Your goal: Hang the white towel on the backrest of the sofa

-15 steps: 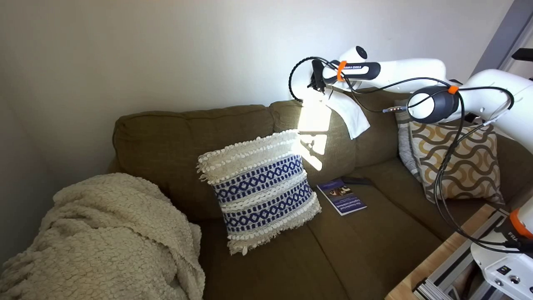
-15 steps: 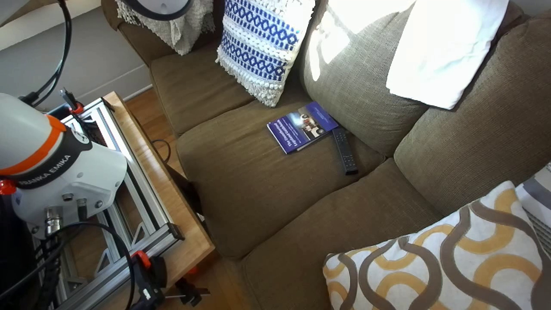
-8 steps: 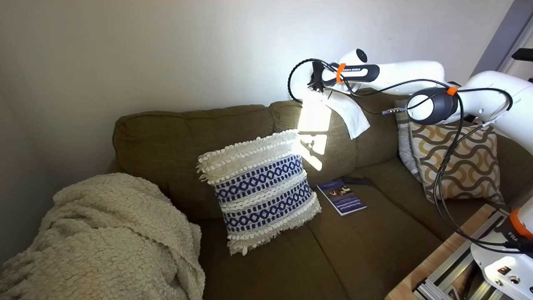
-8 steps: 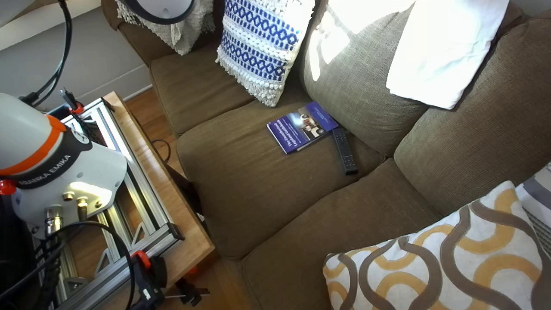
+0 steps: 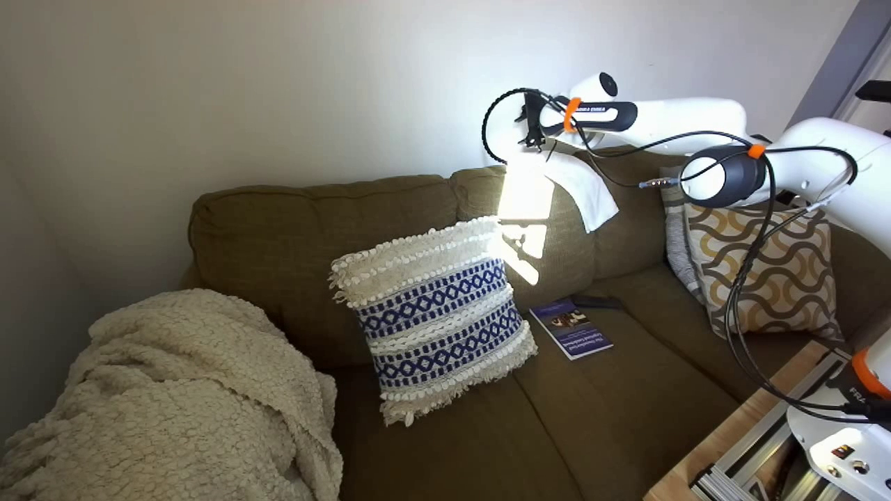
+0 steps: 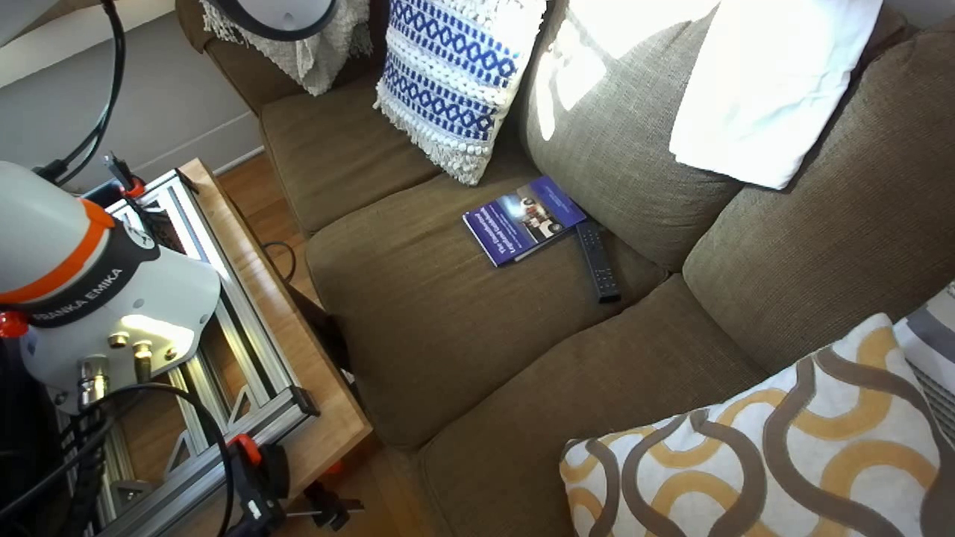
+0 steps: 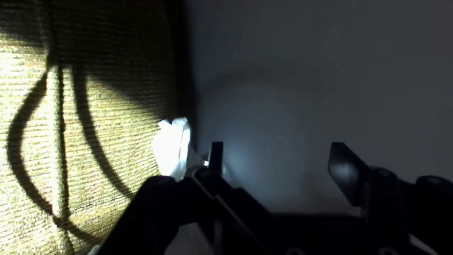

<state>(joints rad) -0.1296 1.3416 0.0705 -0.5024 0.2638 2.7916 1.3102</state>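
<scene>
Being lifted slightly, the black two-fingered tool (image 7: pixel 277 157) is spread wide, nothing gripped, above the olive-brown padded fabric backrest (image 6: pixel 821 246); the thin white rectangular towel (image 6: pixel 772 97) is left draped down the backrest's front, so release is judged done.

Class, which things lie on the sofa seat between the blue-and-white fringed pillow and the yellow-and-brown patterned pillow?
A purple book and a black remote lie there, as both exterior views show.
</scene>
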